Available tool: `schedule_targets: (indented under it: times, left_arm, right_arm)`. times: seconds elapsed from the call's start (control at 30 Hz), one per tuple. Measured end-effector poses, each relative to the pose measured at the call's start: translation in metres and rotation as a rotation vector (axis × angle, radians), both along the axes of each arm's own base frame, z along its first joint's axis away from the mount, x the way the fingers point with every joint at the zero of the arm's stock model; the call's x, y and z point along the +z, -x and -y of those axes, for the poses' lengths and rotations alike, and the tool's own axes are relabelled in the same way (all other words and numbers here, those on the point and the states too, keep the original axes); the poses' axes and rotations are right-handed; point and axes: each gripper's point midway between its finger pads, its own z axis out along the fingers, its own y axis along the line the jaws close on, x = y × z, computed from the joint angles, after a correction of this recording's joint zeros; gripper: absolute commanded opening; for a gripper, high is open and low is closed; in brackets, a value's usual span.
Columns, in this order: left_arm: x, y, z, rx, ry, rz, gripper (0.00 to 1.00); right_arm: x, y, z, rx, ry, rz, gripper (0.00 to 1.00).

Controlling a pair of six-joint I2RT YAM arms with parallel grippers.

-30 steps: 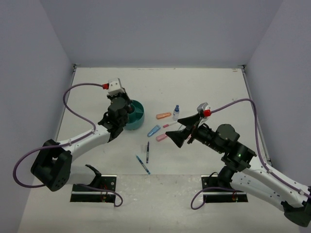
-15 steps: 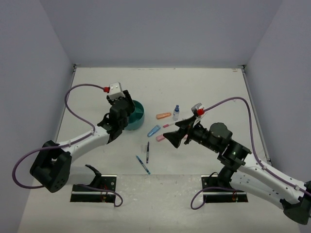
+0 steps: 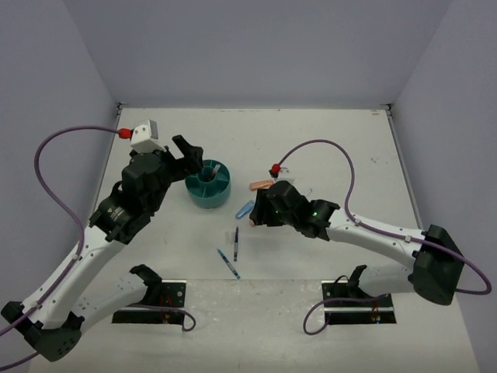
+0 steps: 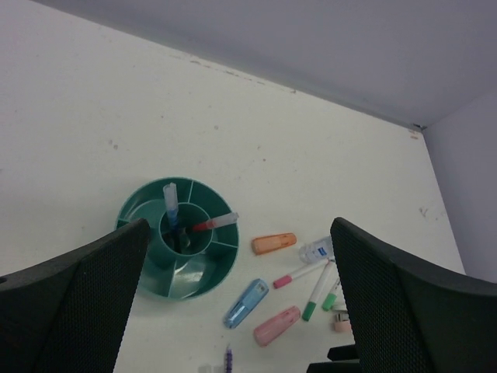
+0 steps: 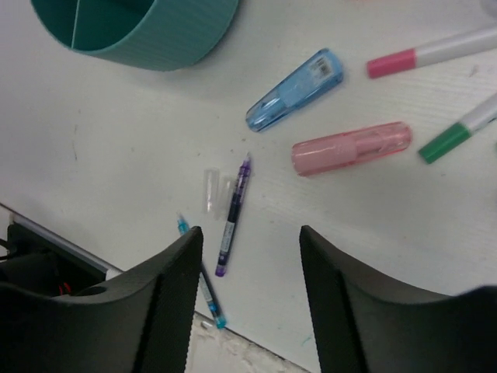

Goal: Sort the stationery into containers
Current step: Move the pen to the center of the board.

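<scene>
The teal round container (image 3: 210, 199) (image 4: 147, 281) (image 5: 167, 33) stands left of centre with a red pen (image 4: 214, 224) and a blue-capped pen (image 4: 171, 203) leaning in its central cup. My left gripper (image 3: 191, 152) (image 4: 241, 225) hangs open high above it, holding nothing. To the container's right lie an orange marker (image 4: 273, 243), a clear bottle (image 4: 317, 249), a light-blue marker (image 4: 246, 303) (image 5: 295, 89), a pink marker (image 4: 276, 325) (image 5: 351, 148), a pink-capped pen (image 5: 427, 54) and a green-capped pen (image 5: 458, 128). My right gripper (image 3: 257, 214) (image 5: 250, 233) hovers low beside the pink marker, jaws apart and holding nothing.
A purple pen (image 5: 233, 206) (image 3: 236, 243) with a clear cap (image 5: 211, 190) beside it and a blue pen (image 5: 200, 280) (image 3: 228, 264) lie toward the near edge. The arms' base plates sit along that edge. Grey walls enclose the table on three sides.
My left gripper opened, rose and drew back from the container, where pens now stand in the cup. My right arm swung down and left over the markers, its jaws narrowing.
</scene>
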Motion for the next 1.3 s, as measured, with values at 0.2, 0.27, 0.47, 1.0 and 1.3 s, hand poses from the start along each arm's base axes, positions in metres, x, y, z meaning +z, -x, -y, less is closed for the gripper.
schedule_targets:
  times: [0.2,0.27,0.47,1.0,1.3]
  left_arm:
    - [-0.011,0.043,-0.027,-0.02,-0.105,-0.128,1.0]
    - [-0.018,0.054,-0.035,-0.024,-0.142,-0.158,1.0]
    - [-0.038,0.079,-0.06,-0.014,-0.214,-0.174,1.0]
    - [-0.079,0.086,-0.083,0.075,-0.246,-0.164,1.0]
    - [-0.07,0.088,-0.092,0.127,-0.205,-0.115,1.0]
  right_arm:
    - [-0.033,0.036,-0.043,0.018,0.049,-0.116,0.48]
    - [-0.042,0.043,-0.051,0.015,0.088,-0.144,0.47]
    - [-0.053,0.047,-0.077,-0.013,0.193,-0.168,0.46]
    - [-0.096,0.055,-0.066,-0.043,0.393,-0.234,0.33]
    - [-0.102,0.055,-0.066,-0.045,0.416,-0.242,0.31]
